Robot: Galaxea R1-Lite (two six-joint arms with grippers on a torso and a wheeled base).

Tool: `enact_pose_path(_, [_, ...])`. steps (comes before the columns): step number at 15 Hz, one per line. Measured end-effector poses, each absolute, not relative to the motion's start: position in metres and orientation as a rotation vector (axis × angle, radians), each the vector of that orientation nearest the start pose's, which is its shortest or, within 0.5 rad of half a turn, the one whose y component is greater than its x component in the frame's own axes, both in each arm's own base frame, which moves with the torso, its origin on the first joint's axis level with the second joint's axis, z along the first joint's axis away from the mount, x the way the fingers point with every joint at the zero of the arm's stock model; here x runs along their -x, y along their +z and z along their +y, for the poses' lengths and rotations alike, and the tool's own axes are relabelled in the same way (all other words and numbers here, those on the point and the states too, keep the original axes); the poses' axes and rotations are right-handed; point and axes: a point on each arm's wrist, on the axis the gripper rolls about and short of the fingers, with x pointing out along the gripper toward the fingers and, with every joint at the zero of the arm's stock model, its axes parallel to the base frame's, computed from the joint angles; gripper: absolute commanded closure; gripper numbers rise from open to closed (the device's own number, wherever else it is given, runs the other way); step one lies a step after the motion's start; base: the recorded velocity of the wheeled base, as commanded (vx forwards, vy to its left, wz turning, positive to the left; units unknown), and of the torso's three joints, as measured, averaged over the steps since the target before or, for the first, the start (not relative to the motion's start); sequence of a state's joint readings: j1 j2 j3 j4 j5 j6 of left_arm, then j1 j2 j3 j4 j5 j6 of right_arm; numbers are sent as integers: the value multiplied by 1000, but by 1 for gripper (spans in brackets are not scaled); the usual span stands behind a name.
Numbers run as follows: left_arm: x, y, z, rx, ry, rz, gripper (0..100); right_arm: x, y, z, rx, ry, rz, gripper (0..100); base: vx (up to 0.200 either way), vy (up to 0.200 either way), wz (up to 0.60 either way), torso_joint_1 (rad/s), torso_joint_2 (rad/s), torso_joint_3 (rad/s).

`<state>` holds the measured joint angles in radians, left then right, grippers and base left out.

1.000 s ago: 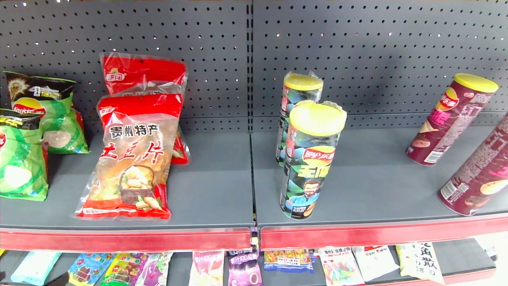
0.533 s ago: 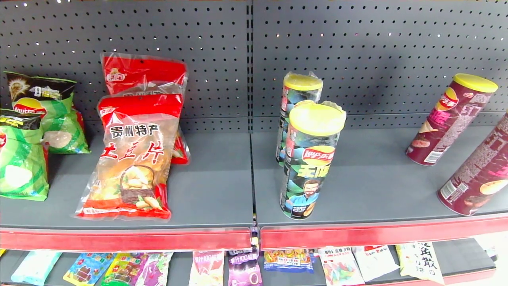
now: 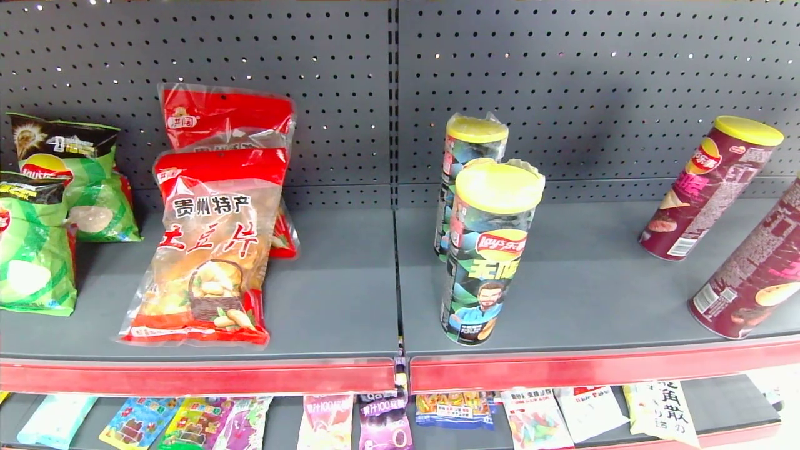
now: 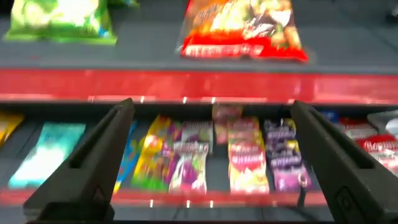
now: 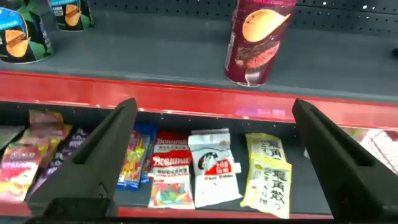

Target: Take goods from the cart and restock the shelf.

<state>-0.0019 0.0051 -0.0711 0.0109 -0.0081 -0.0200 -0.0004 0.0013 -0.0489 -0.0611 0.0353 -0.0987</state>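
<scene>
Grey shelf (image 3: 337,294) lies open between potato bag (image 3: 206,250) and can (image 3: 490,250); left pincer (image 4: 211,104), right pincer (image 5: 214,104) released.

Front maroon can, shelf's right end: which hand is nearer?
Right. The right hand, open, is in front of and below the front maroon can; the left hand is in front of the red snack bag, well to the can's left.

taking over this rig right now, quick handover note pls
Left gripper: open, empty, low in front of the shelf.
Right gripper: open, empty, likewise.
Done: shelf holds green bags, two red bags, two blue canisters and two maroon canisters, with gaps between.
Left: fetch the next item from the cart and fill a gap.
</scene>
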Motion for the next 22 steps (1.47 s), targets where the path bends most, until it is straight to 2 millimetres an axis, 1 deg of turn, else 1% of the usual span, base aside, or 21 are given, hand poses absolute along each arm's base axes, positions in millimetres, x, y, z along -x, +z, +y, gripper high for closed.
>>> enact_pose_path(1, [25,85,0,13,-15,-34,0,26,88,1,88,31,-58,0,0,0,0,0,0,0])
enact_pose_path(2, [24,81,0,6,-18,-18,0,25,82,1,58,23,-14,0,0,0,0,0,0,0])
enact_pose_path(3, [24,78,0,3,-17,-9,0,25,80,0,24,-1,-8,0,0,0,0,0,0,0])
enact_pose_path(4, [23,77,0,2,-17,-6,0,24,78,0,7,-19,-2,0,0,0,0,0,0,0])
enact_pose_path(6, [23,76,0,2,-17,-3,0,23,76,0,16,14,0,0,0,0,0,0,0,0])
enact_pose_path(15, [23,76,0,1,-17,-2,0,23,75,0,9,14,3,0,0,0,0,0,0,0])
enact_pose_path(21, [23,76,0,1,-17,-1,0,23,75,0,7,13,4,0,-200,0,0,8,4,2])
enact_pose_path(22, [23,76,0,1,-17,-2,0,23,75,0,7,13,4,0,0,0,0,0,0,0])
